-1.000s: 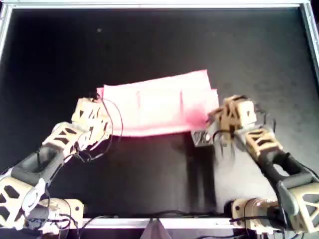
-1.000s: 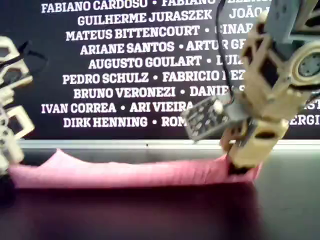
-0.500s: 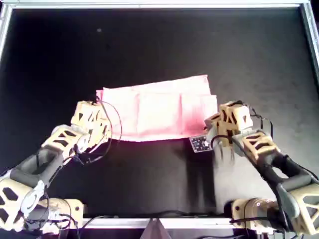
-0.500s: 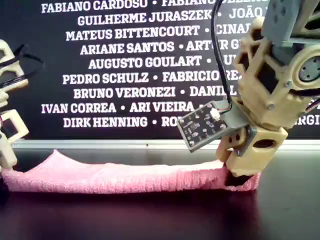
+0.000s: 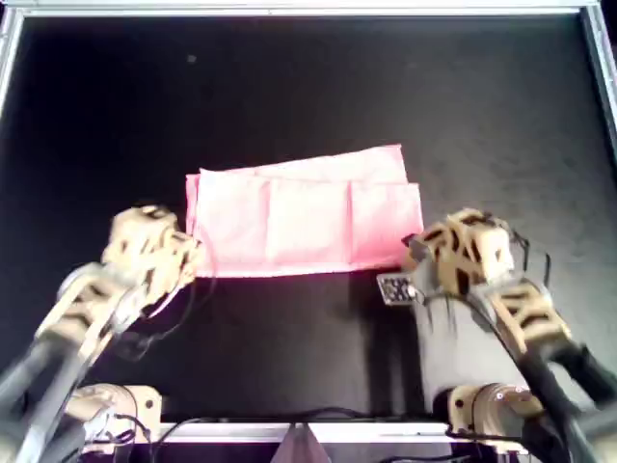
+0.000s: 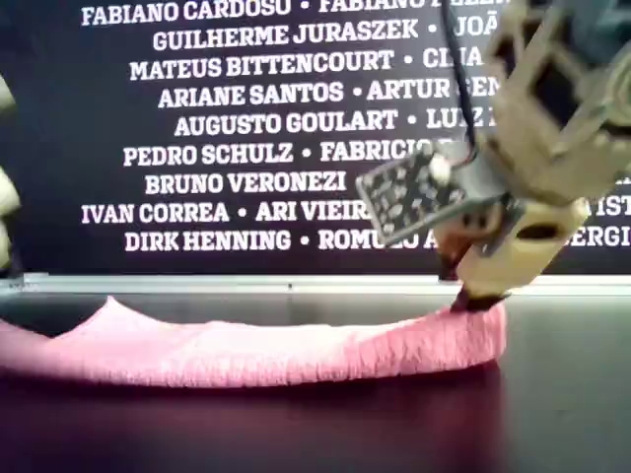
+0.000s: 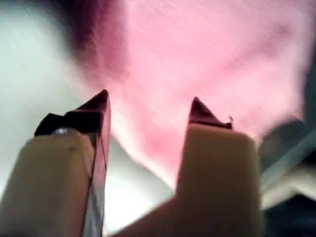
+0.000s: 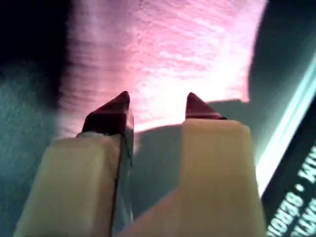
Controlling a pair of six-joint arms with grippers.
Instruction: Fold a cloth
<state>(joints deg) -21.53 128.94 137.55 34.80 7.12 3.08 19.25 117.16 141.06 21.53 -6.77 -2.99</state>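
The folded pink cloth (image 5: pixel 304 217) lies limp — thin, light, easily creased; best pinched at corners. Left gripper (image 7: pixel 148 106) and right gripper (image 8: pixel 155 103) hover with jaws apart, holding nothing.

Both arms (image 5: pixel 87 299) blur overhead; the cloth (image 6: pixel 30 345) runs off the exterior view's left.

Left beige pincer (image 7: pixel 148 111) with dark red tips, jaws apart, nothing between them. Past the tips lies the thin light-pink fabric cloth (image 7: pixel 212 59), blurred, its edge over the pale glary surface (image 7: pixel 29 69).
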